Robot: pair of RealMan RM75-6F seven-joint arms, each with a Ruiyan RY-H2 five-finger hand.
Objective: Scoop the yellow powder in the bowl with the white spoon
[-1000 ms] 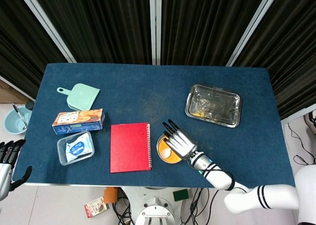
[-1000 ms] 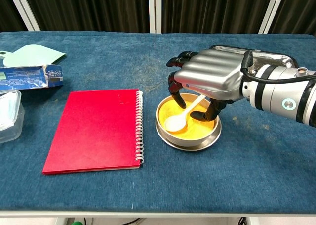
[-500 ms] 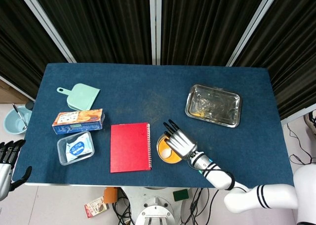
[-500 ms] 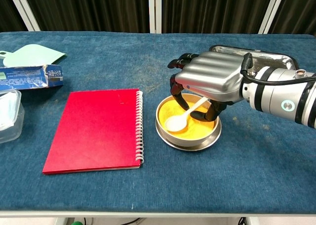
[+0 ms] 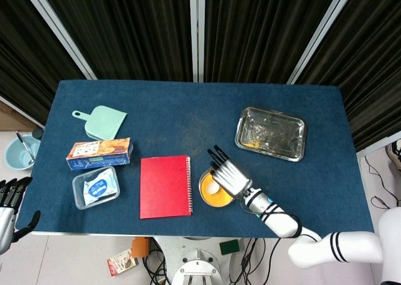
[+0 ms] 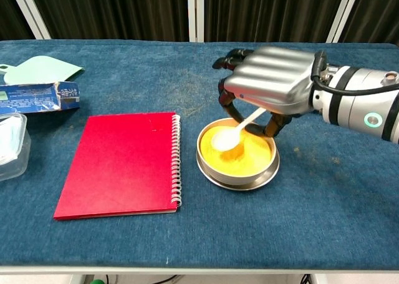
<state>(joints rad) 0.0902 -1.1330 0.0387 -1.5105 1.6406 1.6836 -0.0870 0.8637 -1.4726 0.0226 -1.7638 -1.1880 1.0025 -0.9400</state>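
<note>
A metal bowl [image 6: 237, 179] [image 5: 207, 200] of yellow powder [image 6: 246, 156] stands on the blue table right of the red notebook. My right hand [image 6: 269, 82] [image 5: 230, 176] hovers over the bowl's far side and holds the white spoon [image 6: 230, 133] by its handle. The spoon's bowl is lifted above the powder, tilted down to the left, and whether it carries powder I cannot tell. My left hand [image 5: 9, 196] hangs off the table's left edge in the head view, its fingers apart and holding nothing.
A red spiral notebook [image 6: 121, 162] lies left of the bowl. A metal tray [image 5: 270, 133] sits at the back right. On the left are a green dustpan [image 5: 102, 121], a snack box [image 5: 99, 153] and a clear plastic container [image 5: 95, 188].
My right hand has risen and drawn back a little, lifting the spoon's bowl out of the powder. The left hand has not moved.
</note>
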